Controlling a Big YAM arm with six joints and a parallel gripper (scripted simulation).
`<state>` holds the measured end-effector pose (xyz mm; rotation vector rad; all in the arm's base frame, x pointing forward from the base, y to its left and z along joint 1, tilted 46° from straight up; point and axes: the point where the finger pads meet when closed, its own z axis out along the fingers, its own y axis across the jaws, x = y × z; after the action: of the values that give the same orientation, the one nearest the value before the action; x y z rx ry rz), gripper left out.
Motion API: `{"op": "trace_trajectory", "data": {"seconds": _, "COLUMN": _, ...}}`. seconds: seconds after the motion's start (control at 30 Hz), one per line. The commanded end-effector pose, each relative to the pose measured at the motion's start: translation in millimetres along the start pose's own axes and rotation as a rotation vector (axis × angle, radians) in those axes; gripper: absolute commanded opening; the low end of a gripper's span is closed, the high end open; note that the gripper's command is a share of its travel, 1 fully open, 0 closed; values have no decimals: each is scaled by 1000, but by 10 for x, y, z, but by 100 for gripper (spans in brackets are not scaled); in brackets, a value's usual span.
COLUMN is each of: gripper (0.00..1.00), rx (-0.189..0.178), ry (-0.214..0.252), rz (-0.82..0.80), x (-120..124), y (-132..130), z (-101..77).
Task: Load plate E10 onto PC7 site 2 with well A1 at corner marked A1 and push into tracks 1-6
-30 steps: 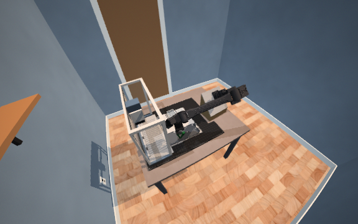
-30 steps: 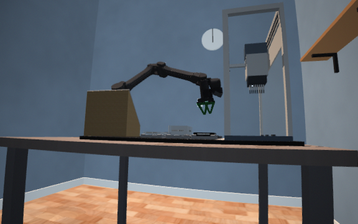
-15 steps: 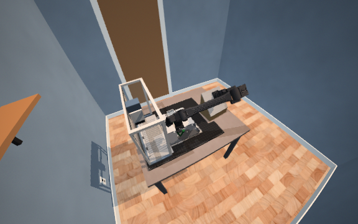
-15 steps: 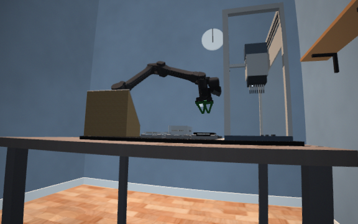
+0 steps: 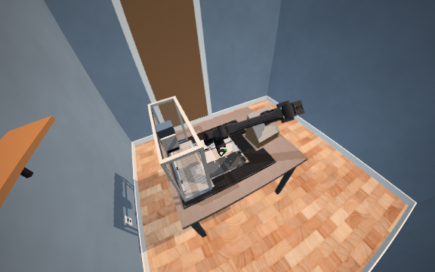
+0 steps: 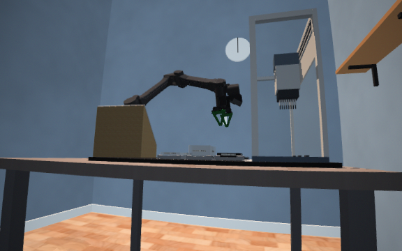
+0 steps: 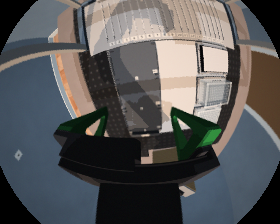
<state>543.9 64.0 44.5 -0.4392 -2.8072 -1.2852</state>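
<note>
Four-legged table (image 6: 194,173), one arm, one gripper (image 6: 223,119) spread wide, empty, above one carrier (image 7: 139,99).

brown door (image 5: 165,53) | wall clock (image 6: 237,49) | orange shelf (image 5: 6,159)

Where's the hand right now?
In the exterior view the hand hangs open, high above the labware on the deck, left of the instrument frame.

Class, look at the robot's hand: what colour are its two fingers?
Green. The fingers of the open hand show best in the wrist view, against the black arm.
</note>
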Motion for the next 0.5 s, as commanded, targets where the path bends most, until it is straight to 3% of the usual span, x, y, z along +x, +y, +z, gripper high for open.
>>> {"op": "trace_trajectory", "data": {"seconds": 0.0, "gripper": 100, "rx": 5, "ry": -21, "rz": -34, "x": 27, "y": -234, "z": -236}}
{"op": "trace_trajectory", "data": {"seconds": 0.2, "gripper": 100, "rx": 21, "ry": -8, "rz": -53, "x": 163, "y": -550, "z": -295}}
{"op": "trace_trajectory", "data": {"seconds": 0.23, "gripper": 100, "rx": 34, "ry": 13, "rz": -66, "x": 202, "y": -657, "z": -265}}
{"op": "trace_trajectory", "data": {"seconds": 0.47, "gripper": 100, "rx": 45, "ry": 19, "rz": -99, "x": 365, "y": -890, "z": -376}}
